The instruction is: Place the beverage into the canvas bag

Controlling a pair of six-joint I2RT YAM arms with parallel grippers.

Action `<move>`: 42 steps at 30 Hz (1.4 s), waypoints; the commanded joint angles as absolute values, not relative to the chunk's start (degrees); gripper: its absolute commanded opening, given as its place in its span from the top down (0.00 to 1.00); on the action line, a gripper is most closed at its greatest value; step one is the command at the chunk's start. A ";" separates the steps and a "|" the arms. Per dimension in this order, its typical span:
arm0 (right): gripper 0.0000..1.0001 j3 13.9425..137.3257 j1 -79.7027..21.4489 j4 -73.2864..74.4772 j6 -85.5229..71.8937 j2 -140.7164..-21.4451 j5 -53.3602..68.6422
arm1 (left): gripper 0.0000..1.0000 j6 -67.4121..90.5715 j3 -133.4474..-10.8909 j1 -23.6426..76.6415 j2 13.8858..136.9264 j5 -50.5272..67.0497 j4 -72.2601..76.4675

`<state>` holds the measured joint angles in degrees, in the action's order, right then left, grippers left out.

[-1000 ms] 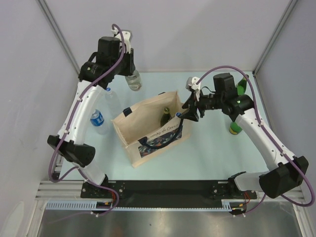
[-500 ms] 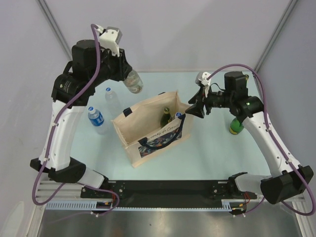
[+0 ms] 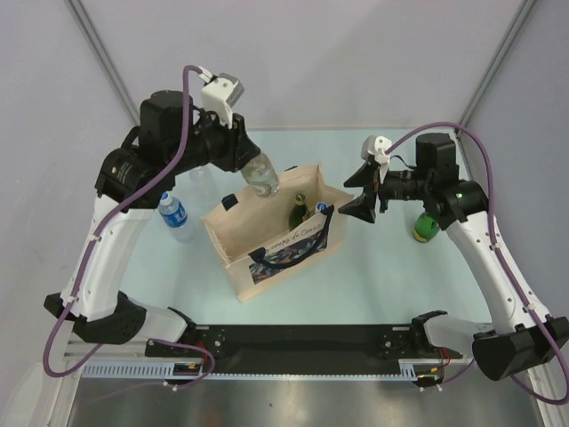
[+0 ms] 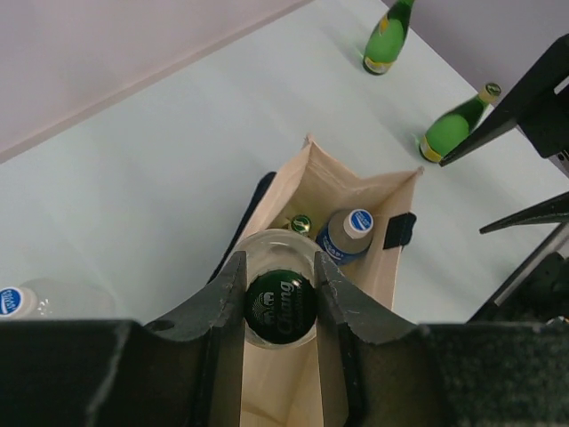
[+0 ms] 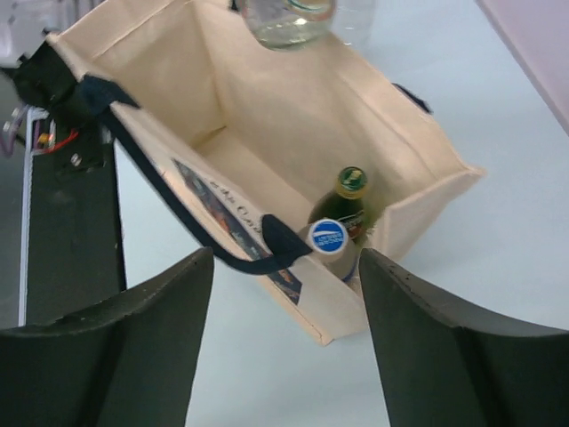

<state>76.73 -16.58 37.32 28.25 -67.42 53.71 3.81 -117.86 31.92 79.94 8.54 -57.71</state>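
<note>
The beverage, a clear bottle (image 3: 263, 181) with a dark green cap (image 4: 280, 307), hangs over the far-left part of the bag's mouth. My left gripper (image 3: 252, 165) (image 4: 279, 263) is shut on its neck. The beige canvas bag (image 3: 267, 238) (image 4: 302, 182) (image 5: 258, 107) stands open in the middle of the table, navy handles hanging loose. A green bottle (image 3: 300, 212) (image 5: 349, 189) and a blue-capped bottle (image 3: 322, 209) (image 5: 329, 237) stand in its right end. My right gripper (image 3: 357, 196) (image 5: 284, 267) hovers just right of the bag, open and holding nothing.
A green bottle (image 3: 425, 228) (image 4: 453, 129) stands on the table under my right arm, and another green bottle (image 4: 384, 40) stands farther back. A water bottle with a blue label (image 3: 175, 216) stands left of the bag. Grey walls close in the back and sides.
My left arm has carried the bottle from the back of the table forward and right, to above the bag's mouth. My right gripper has drawn back from the bag's rim and opened wider.
</note>
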 commanded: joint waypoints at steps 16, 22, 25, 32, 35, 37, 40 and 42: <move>0.26 86.84 -35.23 53.70 64.86 -79.98 49.67 | 1.00 4.04 -98.45 34.63 71.19 12.74 -38.76; 0.42 84.30 -36.82 55.46 67.06 -80.86 47.64 | 1.00 3.69 -93.96 34.72 71.98 12.39 -35.60; 0.60 83.15 -37.00 55.81 67.94 -80.33 46.67 | 1.00 3.17 -92.29 34.72 72.86 11.87 -34.19; 0.87 80.68 -37.09 57.04 69.34 -79.01 46.93 | 1.00 0.79 -87.02 34.63 75.14 10.90 -30.07; 0.94 80.77 -37.09 57.57 69.61 -78.66 47.63 | 1.00 0.27 -85.43 34.72 76.20 10.64 -28.22; 0.96 80.86 -37.09 57.92 69.52 -78.49 48.07 | 1.00 0.09 -84.30 34.72 76.90 10.55 -27.08; 0.97 81.03 -37.18 58.01 69.61 -78.22 47.99 | 1.00 0.18 -83.94 34.72 78.65 10.55 -25.67; 0.98 81.38 -37.00 58.09 69.52 -78.22 47.99 | 1.00 0.17 -83.67 34.72 79.36 10.63 -24.70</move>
